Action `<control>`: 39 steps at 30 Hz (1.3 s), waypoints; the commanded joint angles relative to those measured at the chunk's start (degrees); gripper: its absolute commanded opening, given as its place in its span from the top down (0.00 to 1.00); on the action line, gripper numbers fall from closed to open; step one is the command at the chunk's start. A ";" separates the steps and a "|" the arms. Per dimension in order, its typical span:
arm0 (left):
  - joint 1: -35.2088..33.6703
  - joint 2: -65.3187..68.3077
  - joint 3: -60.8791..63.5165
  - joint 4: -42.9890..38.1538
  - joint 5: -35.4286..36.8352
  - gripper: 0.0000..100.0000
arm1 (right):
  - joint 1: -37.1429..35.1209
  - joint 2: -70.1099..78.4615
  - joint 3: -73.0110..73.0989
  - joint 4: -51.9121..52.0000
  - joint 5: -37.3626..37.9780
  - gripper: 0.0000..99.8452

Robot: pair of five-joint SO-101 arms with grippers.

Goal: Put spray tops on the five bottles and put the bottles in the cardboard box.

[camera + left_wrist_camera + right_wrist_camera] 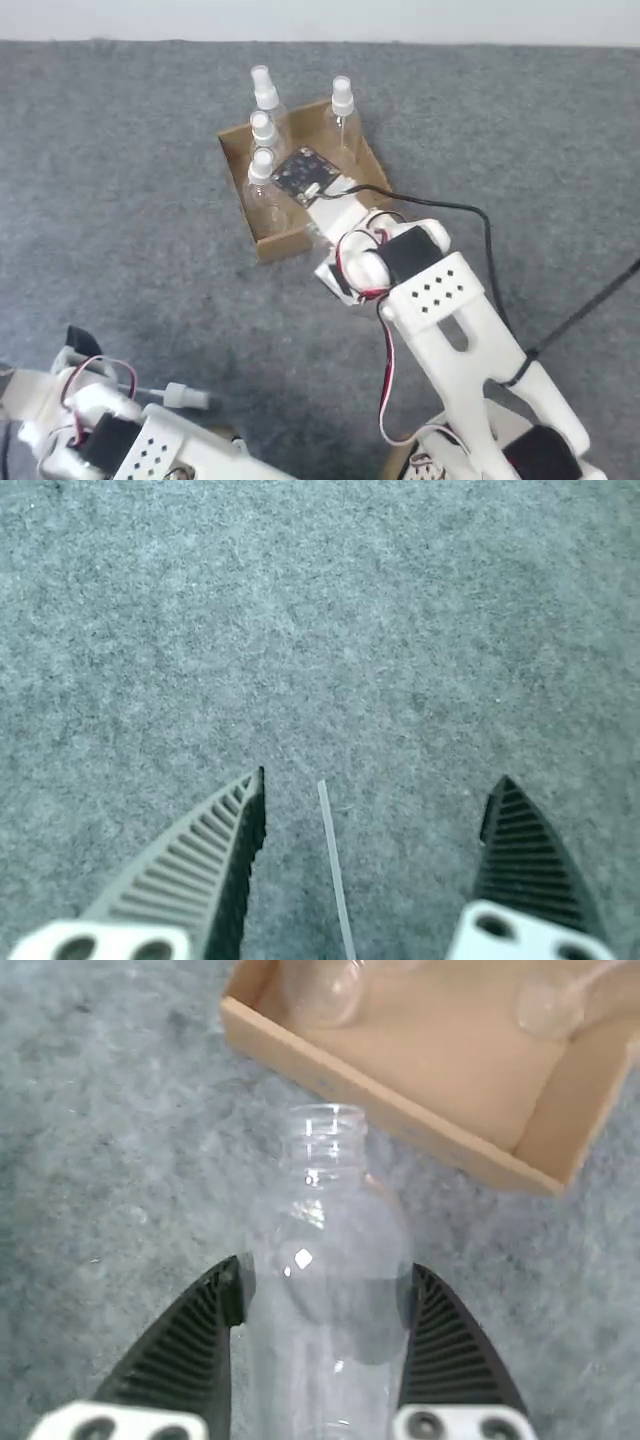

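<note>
A clear bottle (325,1260) with a bare, open neck stands between the fingers of my right gripper (325,1272), which is shut on its body. Its neck points at the near wall of the cardboard box (380,1110). In the high view the right arm (440,290) reaches to the box's (235,170) near corner, and several bottles with white spray tops (262,170) stand in the box. A loose spray top (185,397) lies on the carpet beside the left arm (90,410). My left gripper (380,780) is open, with a thin dip tube (335,870) between its fingers.
Grey carpet covers the whole table. A black cable (470,215) runs from the right wrist toward the right edge. Open carpet lies left of the box and between the two arms.
</note>
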 commanded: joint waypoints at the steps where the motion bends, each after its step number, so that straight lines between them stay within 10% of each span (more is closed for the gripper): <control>1: 0.26 -1.14 -0.66 -0.44 -0.79 0.67 | 3.91 -3.12 2.29 -3.56 -3.69 0.93; 7: 0.26 -1.14 -1.98 -1.49 -15.38 0.67 | 6.64 -3.12 9.49 -11.47 -6.15 0.93; 39: 6.24 -0.79 -27.82 11.87 -35.96 0.68 | 11.74 -15.16 21.80 -20.62 -10.11 0.93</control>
